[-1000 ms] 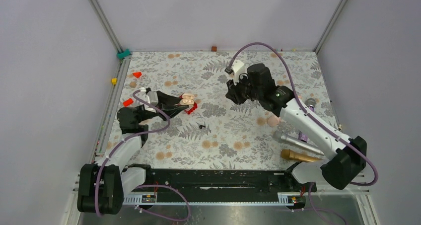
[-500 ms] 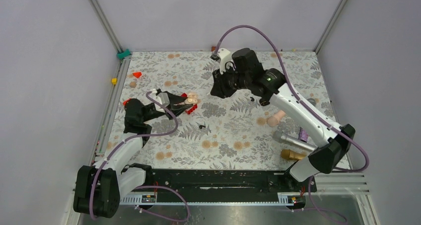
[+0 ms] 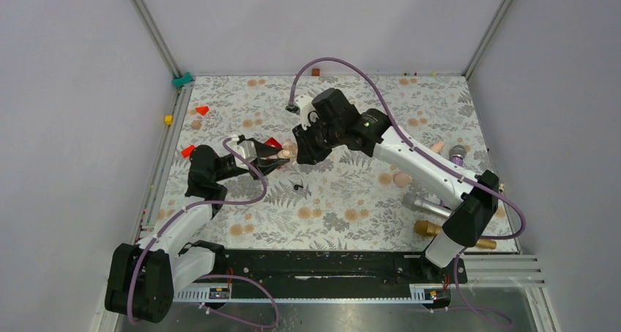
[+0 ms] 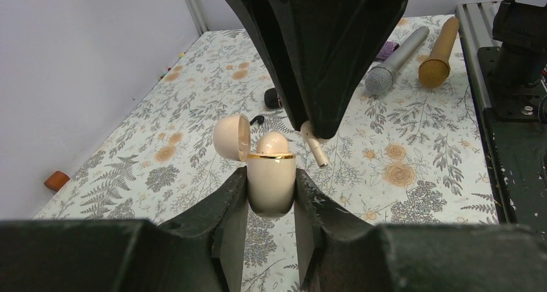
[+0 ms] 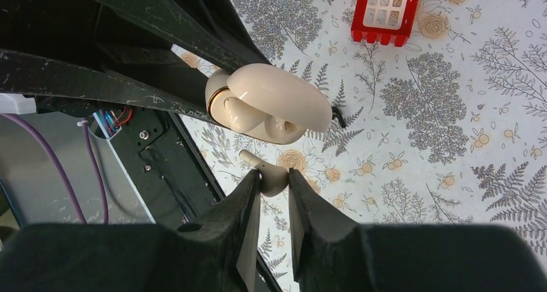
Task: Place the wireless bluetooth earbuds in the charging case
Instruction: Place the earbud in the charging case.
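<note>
The earbuds and case in hand are cream, not black. My left gripper (image 4: 271,181) is shut on the cream charging case (image 4: 271,176), held tilted above the table with its lid (image 4: 231,137) open. One earbud (image 4: 273,144) sits in it. My right gripper (image 5: 274,176) is shut on the second cream earbud (image 5: 271,178), its stem pointing at the case (image 5: 277,105) just in front. In the top view the right gripper (image 3: 298,155) almost touches the case (image 3: 287,150) held by the left gripper (image 3: 281,155). The held earbud also shows in the left wrist view (image 4: 314,146).
A red box (image 5: 386,11) lies on the floral cloth beyond the case. A tiny black earbud (image 3: 296,185) lies mid-table, and a small black object (image 4: 271,98) lies behind the case. A silver microphone (image 3: 432,206) and a gold microphone (image 3: 441,231) lie at the right. Red bits (image 3: 202,110) lie at the far left.
My right arm has swung left across the table with the earbud until its gripper is at the case. My left gripper has shifted a little right with the case.
</note>
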Tool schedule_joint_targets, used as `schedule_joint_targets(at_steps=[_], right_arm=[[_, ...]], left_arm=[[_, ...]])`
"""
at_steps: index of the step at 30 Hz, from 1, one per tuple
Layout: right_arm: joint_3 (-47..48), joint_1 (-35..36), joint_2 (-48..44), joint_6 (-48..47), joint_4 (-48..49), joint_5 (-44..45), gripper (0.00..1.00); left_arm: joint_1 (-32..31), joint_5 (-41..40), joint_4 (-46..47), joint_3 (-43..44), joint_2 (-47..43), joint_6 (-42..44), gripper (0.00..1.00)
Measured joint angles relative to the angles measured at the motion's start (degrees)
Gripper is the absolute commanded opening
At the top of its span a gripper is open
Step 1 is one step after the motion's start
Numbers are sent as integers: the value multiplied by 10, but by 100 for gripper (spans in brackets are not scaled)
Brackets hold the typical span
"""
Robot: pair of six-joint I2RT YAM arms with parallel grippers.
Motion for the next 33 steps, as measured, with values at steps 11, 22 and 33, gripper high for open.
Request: schedule_joint_targets(at_steps=[11, 22, 33], right_arm=[[1, 2, -1, -1, 0, 28, 17], [4, 2, -9, -7, 0, 50, 17], [11, 2, -6, -16, 1, 75, 17]], left_arm=[[-1, 2, -9, 0, -4, 16, 0], [-3, 6, -34, 0, -6, 34, 0], [-8, 10, -39, 0, -6, 33, 0]])
